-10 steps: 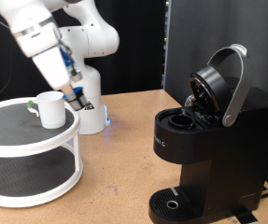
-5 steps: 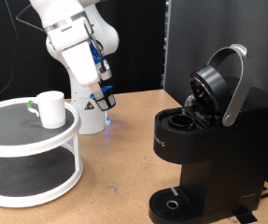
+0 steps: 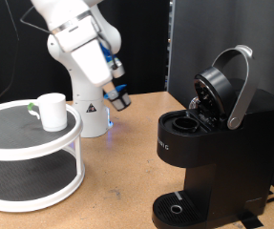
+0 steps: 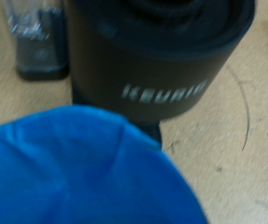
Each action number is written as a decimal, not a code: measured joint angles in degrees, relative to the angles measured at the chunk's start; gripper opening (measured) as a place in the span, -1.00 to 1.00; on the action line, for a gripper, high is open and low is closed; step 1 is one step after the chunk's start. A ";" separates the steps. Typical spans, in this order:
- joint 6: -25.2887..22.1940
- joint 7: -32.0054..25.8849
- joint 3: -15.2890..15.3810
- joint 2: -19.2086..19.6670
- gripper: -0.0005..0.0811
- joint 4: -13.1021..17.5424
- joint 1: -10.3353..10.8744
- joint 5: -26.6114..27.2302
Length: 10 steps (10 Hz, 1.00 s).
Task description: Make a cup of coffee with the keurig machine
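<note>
Hand (image 3: 118, 93): holding blue-topped pod (image 4: 77, 168), midway between cup (image 3: 52, 111) and keurig machine (image 3: 218, 143); lid open, chamber unloaded, cup unplaced.

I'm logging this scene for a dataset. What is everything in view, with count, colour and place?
keurig machine: one, matte black, lid raised, the exterior view's right.
cup: one, white, on the stand's top tier, the exterior view's left.
two-tier round stand: one, white with dark shelves, the exterior view's left.
table: one, tan wood, under everything.
robot arm: one, white, behind the stand.
gripper: one, dark-tipped fingers, in the air between cup and machine.
</note>
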 joint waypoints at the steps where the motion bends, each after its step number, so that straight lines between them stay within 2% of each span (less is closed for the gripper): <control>1: 0.21 1.14 0.76 0.58 0.18 0.90 0.90 1.51; 4: -3.71 1.24 1.56 3.39 0.18 6.10 3.78 2.94; 6: -4.42 1.32 2.30 5.17 0.18 8.67 4.80 2.95; 8: -3.84 1.59 3.11 6.73 0.18 9.85 4.97 2.95; 10: -1.64 5.82 4.09 7.96 0.18 10.22 4.97 2.71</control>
